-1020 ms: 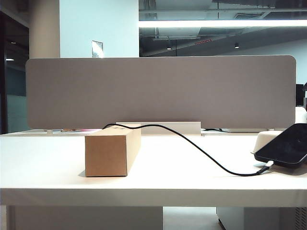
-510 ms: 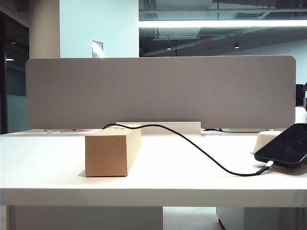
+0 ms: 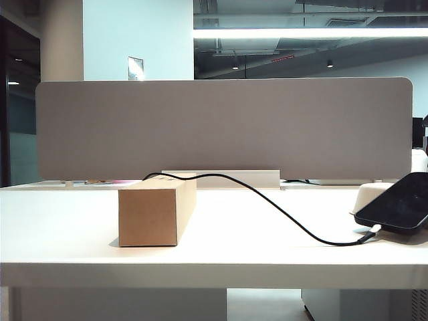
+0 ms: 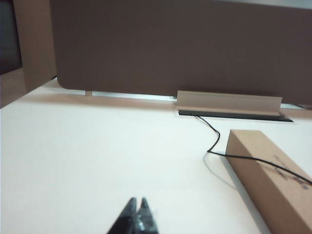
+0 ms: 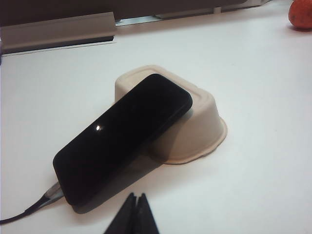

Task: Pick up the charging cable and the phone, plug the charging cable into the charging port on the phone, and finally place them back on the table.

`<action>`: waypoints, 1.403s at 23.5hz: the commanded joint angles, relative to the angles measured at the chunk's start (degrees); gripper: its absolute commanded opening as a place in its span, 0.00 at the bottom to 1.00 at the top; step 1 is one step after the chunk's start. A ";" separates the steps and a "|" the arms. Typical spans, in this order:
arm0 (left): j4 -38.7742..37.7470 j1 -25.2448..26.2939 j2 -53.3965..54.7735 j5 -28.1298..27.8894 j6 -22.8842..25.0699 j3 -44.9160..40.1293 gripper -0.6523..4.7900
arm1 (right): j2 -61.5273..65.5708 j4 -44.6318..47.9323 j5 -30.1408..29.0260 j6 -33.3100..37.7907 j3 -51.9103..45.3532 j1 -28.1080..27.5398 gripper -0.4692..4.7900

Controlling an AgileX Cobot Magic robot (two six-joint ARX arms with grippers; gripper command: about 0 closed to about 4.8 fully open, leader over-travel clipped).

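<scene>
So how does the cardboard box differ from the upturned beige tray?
The cardboard box is long, brown and sharp-edged; the beige tray is pale, shallow and round-cornered. The box has the charging cable draped over its top, while the tray props up the tilted phone. Both rest on the white table, with the left gripper and right gripper shut and touching neither.
</scene>
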 commanded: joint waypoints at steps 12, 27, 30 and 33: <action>-3.54 0.04 0.04 0.02 0.07 0.17 0.11 | -0.07 0.59 0.07 0.00 -0.28 -0.02 0.09; -3.48 0.04 0.04 0.02 0.04 0.17 0.11 | -0.07 0.59 0.07 0.00 -0.28 -0.02 0.09; -3.48 0.04 0.04 0.02 0.04 0.17 0.11 | -0.07 0.59 0.07 0.00 -0.28 -0.02 0.09; -3.48 0.04 0.04 0.02 0.04 0.17 0.11 | -0.07 0.59 0.07 0.00 -0.28 -0.02 0.09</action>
